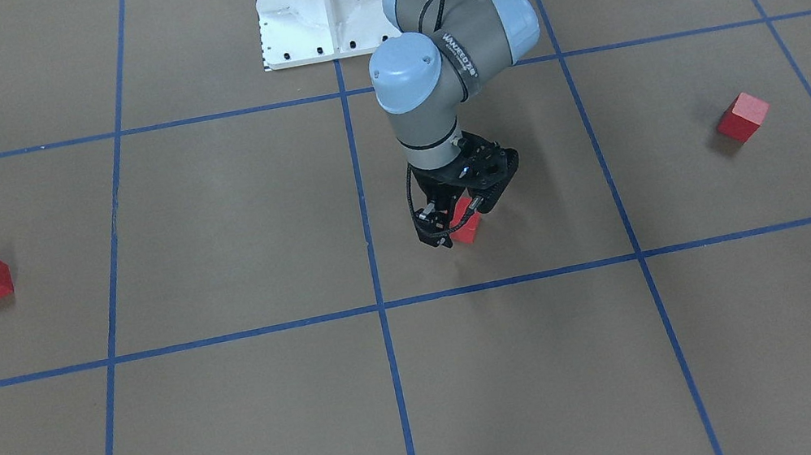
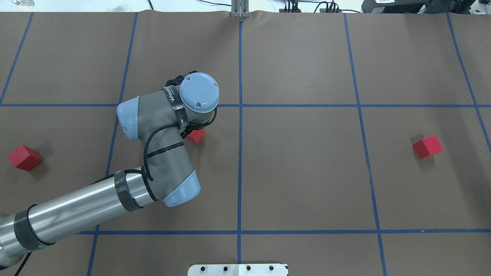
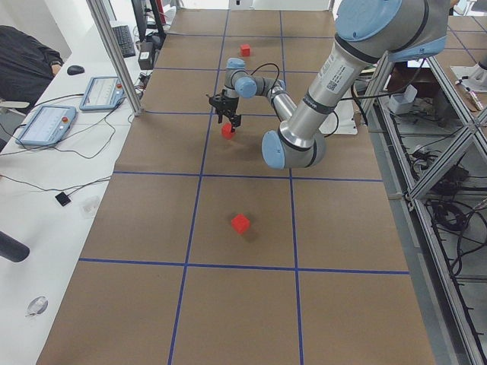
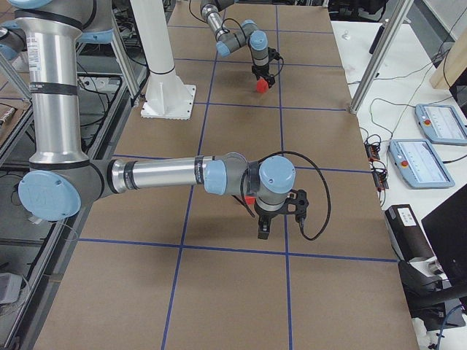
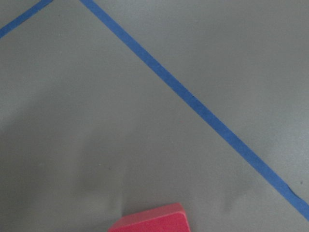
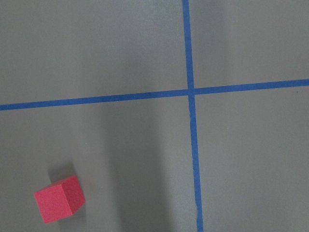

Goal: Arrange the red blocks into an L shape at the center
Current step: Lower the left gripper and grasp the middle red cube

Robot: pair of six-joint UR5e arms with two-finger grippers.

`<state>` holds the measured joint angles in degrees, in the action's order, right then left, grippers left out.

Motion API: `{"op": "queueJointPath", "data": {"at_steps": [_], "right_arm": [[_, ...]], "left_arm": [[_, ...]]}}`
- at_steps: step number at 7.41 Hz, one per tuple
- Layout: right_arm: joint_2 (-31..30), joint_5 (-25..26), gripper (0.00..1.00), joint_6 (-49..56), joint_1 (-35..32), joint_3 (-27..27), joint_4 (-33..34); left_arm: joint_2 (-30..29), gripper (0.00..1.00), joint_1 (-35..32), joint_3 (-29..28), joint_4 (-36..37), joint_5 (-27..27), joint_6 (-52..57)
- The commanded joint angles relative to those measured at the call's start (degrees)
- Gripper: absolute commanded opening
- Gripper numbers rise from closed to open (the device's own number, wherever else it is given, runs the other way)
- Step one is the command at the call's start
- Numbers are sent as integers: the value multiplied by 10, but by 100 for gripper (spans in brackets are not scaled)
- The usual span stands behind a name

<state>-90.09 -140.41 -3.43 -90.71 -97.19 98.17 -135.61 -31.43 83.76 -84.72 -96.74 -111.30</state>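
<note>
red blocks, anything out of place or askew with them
Nothing damaged, but they are scattered: the left block and right block sit far apart, each turned askew to the blue grid lines, and the middle block is on the table under the left gripper.

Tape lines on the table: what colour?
The tape lines are blue; best in overhead exterior view.
</note>
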Motion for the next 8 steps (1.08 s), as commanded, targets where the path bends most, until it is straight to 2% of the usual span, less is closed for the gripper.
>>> {"op": "queueJointPath", "data": {"at_steps": [1,5,6,7,8], "right_arm": [[0,0,99,0,0,2,0],[2,0,99,0,0,2,0],[2,0,99,0,0,2,0],[2,0,99,1,0,2,0],[2,0,99,0,0,2,0]], "left_arm": [[1,99,0,0,1,0,1],[4,99,3,-10,-1,0,1],[4,78,4,-15,-2,1,-4],[4,23,5,-12,-2,1,-7],[5,0,5,-11,0,3,-7]]}}
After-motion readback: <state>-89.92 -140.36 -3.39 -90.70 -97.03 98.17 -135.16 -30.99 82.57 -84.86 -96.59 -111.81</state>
